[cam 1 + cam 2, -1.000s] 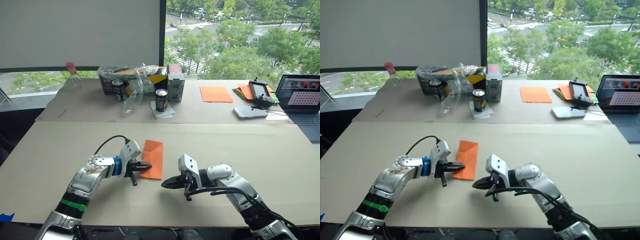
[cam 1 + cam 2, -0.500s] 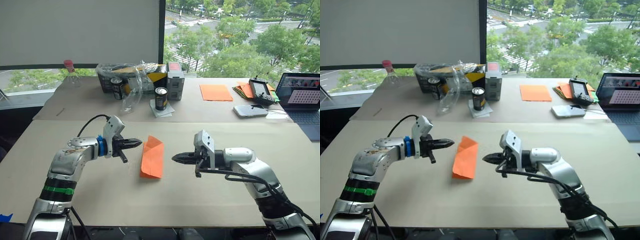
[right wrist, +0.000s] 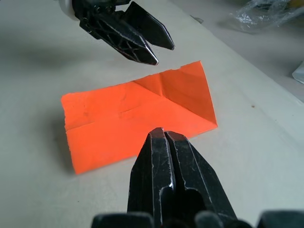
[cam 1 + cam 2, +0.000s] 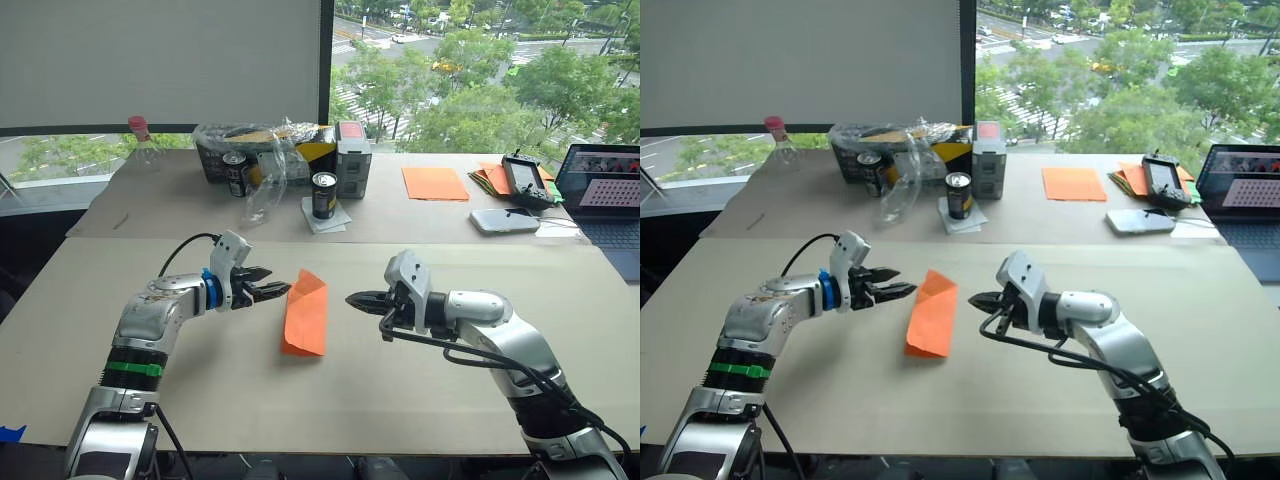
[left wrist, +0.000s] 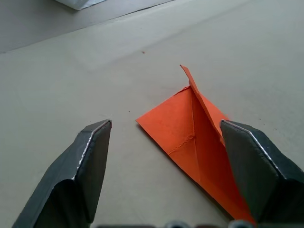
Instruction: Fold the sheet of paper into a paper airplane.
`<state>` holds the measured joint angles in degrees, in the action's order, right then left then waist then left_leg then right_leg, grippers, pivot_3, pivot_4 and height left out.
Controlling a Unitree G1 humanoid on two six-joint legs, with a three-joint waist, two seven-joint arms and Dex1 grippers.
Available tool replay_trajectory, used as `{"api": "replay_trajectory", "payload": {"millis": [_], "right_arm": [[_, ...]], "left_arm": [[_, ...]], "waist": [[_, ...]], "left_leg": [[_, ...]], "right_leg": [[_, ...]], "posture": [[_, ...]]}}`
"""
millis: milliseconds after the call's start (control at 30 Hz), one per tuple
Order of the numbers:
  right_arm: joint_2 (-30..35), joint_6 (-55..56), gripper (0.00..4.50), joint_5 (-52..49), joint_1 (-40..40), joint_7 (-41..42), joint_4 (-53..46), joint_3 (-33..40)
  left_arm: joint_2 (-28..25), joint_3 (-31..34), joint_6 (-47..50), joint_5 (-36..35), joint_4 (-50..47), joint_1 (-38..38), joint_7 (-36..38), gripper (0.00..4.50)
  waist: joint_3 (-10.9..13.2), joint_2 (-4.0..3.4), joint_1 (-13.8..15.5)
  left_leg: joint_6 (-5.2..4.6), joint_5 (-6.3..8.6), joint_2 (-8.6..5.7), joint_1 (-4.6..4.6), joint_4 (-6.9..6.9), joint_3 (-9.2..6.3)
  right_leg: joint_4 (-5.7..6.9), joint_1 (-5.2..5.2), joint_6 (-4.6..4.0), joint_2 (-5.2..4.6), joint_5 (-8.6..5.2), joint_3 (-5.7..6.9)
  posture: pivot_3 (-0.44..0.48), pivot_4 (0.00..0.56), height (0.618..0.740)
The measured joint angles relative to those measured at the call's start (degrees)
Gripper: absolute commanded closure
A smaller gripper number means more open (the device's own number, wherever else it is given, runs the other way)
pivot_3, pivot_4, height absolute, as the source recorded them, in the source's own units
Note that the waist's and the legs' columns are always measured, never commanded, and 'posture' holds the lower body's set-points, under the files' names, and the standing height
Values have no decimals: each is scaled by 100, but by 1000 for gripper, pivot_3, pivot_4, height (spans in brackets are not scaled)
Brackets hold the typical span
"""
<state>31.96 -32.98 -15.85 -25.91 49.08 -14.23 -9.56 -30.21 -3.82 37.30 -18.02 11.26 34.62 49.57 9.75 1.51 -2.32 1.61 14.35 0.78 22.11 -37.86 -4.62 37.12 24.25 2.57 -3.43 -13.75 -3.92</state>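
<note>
The sheet of paper (image 4: 307, 313) is bright orange and lies flat on the tan table (image 4: 200, 400). It is folded into a long narrow strip with a diagonal flap at its far end, so it is a strip rather than a paper airplane. My left gripper (image 4: 268, 292) hovers open just left of that far end. In the left wrist view the paper (image 5: 190, 137) lies between and ahead of the wide-apart fingers (image 5: 80, 171). My right gripper (image 4: 358, 299) is shut, empty, and points at the strip's right edge from a short gap away.
On the back table stand two dark cans (image 4: 323, 196), a box under crumpled clear plastic (image 4: 265, 160) and a bottle (image 4: 143, 145). A smooth orange sheet (image 4: 435, 184), a paper pile (image 4: 490, 180), a controller (image 4: 525, 182), a phone (image 4: 503, 220) and a laptop (image 4: 605, 195) lie at the back right.
My left gripper let go of the paper's near end, swung up to its far end and opened. The right gripper lifted up and sits farther from the strip's right edge.
</note>
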Motion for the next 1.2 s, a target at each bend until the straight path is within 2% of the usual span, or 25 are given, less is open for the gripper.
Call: {"api": "replay_trajectory", "payload": {"millis": [200,233,467,600,667,833,1067,1200], "right_arm": [[128,1,4500,42,83,-167,-10,39],[142,1,4500,49,122,-187,-19,66],[180,2,4500,69,188,-280,-53,129],[178,6,4500,109,188,-312,-52,129],[175,15,4500,118,183,-319,-36,129],[150,42,4500,161,102,-322,11,113],[156,44,4500,219,92,-323,29,114],[162,44,4500,227,12,-321,45,117]], "left_arm": [[23,-85,-395,102,308,134,120,40],[5,-33,-459,94,347,152,138,614],[-220,320,-745,-36,575,158,583,2963],[-293,59,-1496,236,635,159,952,4306],[-189,-176,-2097,529,937,201,1039,4408],[122,-662,-2724,933,1398,283,1293,4408],[470,-757,-2642,839,1443,290,1799,4408],[703,-990,-2337,1018,1543,301,1718,4408]], "waist": [[0,0,-14],[0,0,-16],[0,0,-14],[0,0,14],[0,0,21],[0,0,11],[0,0,-14],[-1,1,-11]], "left_leg": [[0,0,1,0,0,0],[0,0,1,0,0,0],[0,0,0,0,0,1],[0,0,0,0,-1,1],[0,0,-1,-2,-1,2],[-1,0,-1,2,-3,3],[-1,0,0,0,-4,2],[-2,-1,-1,-1,-5,2]], "right_leg": [[1,1,0,1,0,0],[1,1,0,1,0,0],[1,0,0,0,0,0],[0,-1,0,0,0,0],[0,-3,0,0,0,0],[0,0,-1,0,1,0],[3,-2,-1,1,1,0],[4,-4,-1,1,1,-1]], "posture": [[0,150,730],[0,150,730],[0,150,730],[0,150,730],[0,150,730],[0,150,730],[0,150,730],[0,150,730]]}}
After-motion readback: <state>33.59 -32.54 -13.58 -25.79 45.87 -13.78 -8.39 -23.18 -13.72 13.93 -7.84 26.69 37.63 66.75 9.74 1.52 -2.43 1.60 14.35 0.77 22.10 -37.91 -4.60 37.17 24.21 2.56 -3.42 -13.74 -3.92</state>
